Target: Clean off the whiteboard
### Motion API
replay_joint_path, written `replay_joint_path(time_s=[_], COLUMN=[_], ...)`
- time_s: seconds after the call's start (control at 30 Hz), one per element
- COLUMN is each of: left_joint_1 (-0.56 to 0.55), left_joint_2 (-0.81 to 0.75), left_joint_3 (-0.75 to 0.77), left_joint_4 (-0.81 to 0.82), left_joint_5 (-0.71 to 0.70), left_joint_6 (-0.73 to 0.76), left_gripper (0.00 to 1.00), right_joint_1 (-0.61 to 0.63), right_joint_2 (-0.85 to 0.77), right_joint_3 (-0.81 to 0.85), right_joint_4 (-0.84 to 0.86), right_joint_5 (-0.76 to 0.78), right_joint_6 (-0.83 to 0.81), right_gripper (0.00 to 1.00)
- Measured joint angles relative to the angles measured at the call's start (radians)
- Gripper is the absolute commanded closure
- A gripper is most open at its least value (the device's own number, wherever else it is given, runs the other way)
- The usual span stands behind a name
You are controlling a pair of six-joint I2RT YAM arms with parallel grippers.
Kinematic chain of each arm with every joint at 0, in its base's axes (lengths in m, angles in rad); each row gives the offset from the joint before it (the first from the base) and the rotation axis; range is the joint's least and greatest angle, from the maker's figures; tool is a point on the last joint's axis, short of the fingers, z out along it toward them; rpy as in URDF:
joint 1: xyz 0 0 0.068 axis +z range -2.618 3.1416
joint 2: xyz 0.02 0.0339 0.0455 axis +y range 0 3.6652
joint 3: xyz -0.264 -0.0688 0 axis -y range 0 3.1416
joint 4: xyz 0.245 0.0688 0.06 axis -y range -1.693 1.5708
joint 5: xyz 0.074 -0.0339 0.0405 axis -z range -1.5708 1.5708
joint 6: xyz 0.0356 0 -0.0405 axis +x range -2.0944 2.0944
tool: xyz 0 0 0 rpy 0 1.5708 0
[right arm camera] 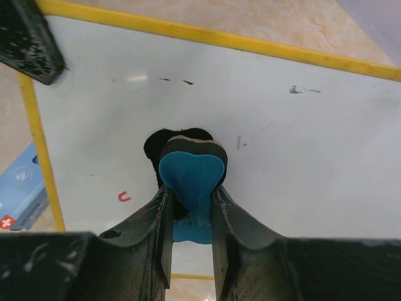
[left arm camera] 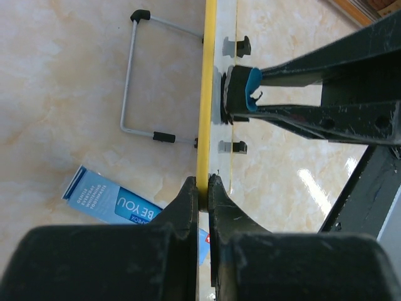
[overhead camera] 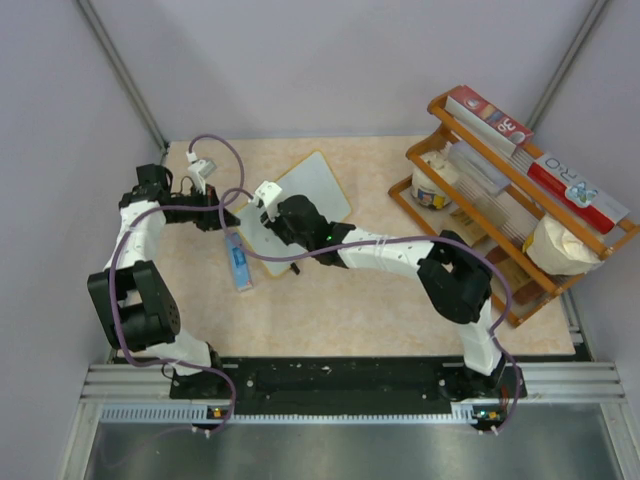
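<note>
Left fingers (left arm camera: 185, 210) clench the yellow edge of the whiteboard (right arm camera: 301, 144); right fingers (right arm camera: 156, 229) grasp the eraser (right arm camera: 191, 172), pressed on the board just ahead of them. Hard rubbing could twist the board from that thin edge grip.

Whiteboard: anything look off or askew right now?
Nothing damaged or spilled. The whiteboard sits skewed to the table edges, and a small red mark plus faint dark specks show near the eraser.

I'm looking into a lab test booth: grey panel walls (overhead camera: 60, 100) box in my bench (overhead camera: 340, 310), with a metal rail (overhead camera: 560, 378) along its near edge.
</note>
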Motion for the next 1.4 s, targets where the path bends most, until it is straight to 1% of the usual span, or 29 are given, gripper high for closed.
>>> replay_joint_path(time_s=[0.37,0.67,0.9,1.4], left_joint_1=[0.000,-0.004,-0.005,-0.005], left_joint_2=[-0.002,-0.002,-0.002,-0.002], left_joint_3=[0.000,0.000,0.002,0.002], left_joint_4=[0.000,0.000,0.002,0.009], left_joint_5=[-0.003,0.006,0.005,-0.008], left_joint_6=[-0.009,-0.008,-0.005,-0.005], left_gripper=[1.00,1.00,1.00,1.00], right_joint_1=[0.071,0.089,0.089,0.077], right_joint_2=[0.018,0.018,0.018,0.023], right_joint_3=[0.011,0.008,-0.024,-0.031], right_joint_4=[-0.011,-0.010,0.041,0.098], right_joint_5=[-0.043,-0.056,-0.022,0.092], right_joint_6=[0.010,0.015,-0.022,-0.054], right_gripper=[1.00,1.00,1.00,1.00])
